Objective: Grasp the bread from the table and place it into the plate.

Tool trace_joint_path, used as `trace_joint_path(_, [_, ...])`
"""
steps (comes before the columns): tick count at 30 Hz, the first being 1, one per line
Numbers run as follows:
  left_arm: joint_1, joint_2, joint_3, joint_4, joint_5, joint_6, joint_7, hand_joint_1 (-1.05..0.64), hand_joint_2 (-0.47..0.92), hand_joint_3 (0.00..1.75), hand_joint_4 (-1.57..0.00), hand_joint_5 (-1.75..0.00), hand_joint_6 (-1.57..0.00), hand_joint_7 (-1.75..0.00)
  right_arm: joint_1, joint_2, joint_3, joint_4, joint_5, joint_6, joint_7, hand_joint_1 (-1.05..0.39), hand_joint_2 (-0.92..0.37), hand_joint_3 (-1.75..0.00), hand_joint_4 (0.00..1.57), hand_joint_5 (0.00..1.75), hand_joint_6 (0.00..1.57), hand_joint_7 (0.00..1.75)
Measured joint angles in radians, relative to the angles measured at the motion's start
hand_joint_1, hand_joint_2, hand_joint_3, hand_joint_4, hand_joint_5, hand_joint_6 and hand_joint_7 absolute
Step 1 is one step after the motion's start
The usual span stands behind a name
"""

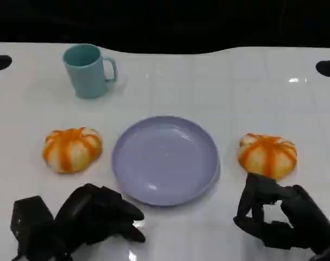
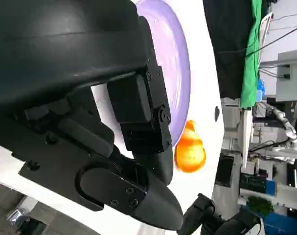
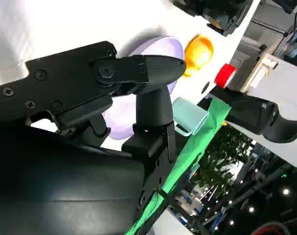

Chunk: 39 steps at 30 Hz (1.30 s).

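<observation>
While both breads sit beside the lilac plate (image 1: pixel 165 160), I see my left robot hand (image 1: pixel 94 217) and right robot hand (image 1: pixel 281 217) holding nothing, left fingers apart, right fingers nearly closed.

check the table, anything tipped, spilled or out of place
Nothing stands out. The teal mug stands upright, the purple plate lies flat and bare, and one bread roll sits on each side of it, both intact.

Two orange-striped round bread buns (image 1: pixel 72 149) (image 1: pixel 267 155) on the table, flanking the lavender plate (image 1: pixel 165 160)
</observation>
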Motion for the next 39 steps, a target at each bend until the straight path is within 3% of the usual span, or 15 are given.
trace_joint_path(23, [-0.001, 0.0, 0.002, 0.005, -0.003, 0.006, -0.003, -1.05, 0.82, 0.0, -1.52, -0.29, -1.53, 0.0, -0.001, 0.0, 0.0, 0.0, -0.003, 0.003, -0.004, -0.47, -0.92, -0.31, 0.89, 1.75, 0.67, 1.75])
trace_joint_path(26, [-0.001, 0.0, 0.002, 0.005, -0.003, 0.006, -0.004, -1.05, 0.81, 0.0, -1.52, -0.29, -1.53, 0.0, -0.001, 0.0, 0.0, 0.0, -0.003, 0.003, -0.004, -0.5, -0.92, -0.33, 0.77, 1.75, 0.55, 1.57])
trace_joint_path(31, [-0.001, 0.0, 0.003, 0.005, -0.004, 0.011, -0.004, -1.05, 0.81, 0.0, -1.51, -0.28, -1.53, 0.0, -0.004, 0.0, -0.007, -0.024, 0.024, 0.032, 0.001, -0.48, -0.92, -0.28, 0.58, 1.6, 0.47, 1.1])
trace_joint_path(35, [-0.002, 0.0, 0.003, 0.005, -0.004, 0.011, -0.004, -1.05, 0.82, 0.0, -1.51, -0.29, -1.53, 0.0, -0.013, -0.006, -0.028, -0.058, 0.027, 0.056, -0.002, -0.49, -0.92, -0.24, 0.43, 1.29, 0.46, 0.67])
trace_joint_path(38, [-0.002, 0.0, 0.003, 0.005, -0.003, 0.011, -0.004, -1.05, 0.81, 0.0, -1.52, -0.29, -1.54, 0.0, -0.016, -0.023, -0.039, -0.087, 0.002, 0.074, -0.007, -0.5, -0.92, -0.22, 0.4, 1.18, 0.45, 0.54])
trace_joint_path(39, [-0.002, 0.0, 0.003, 0.005, -0.003, 0.011, -0.004, -1.05, 0.81, 0.0, -1.51, -0.29, -1.53, 0.0, -0.016, -0.027, -0.042, -0.094, -0.003, 0.077, -0.008, -0.51, -0.92, -0.2, 0.34, 1.06, 0.43, 0.45])
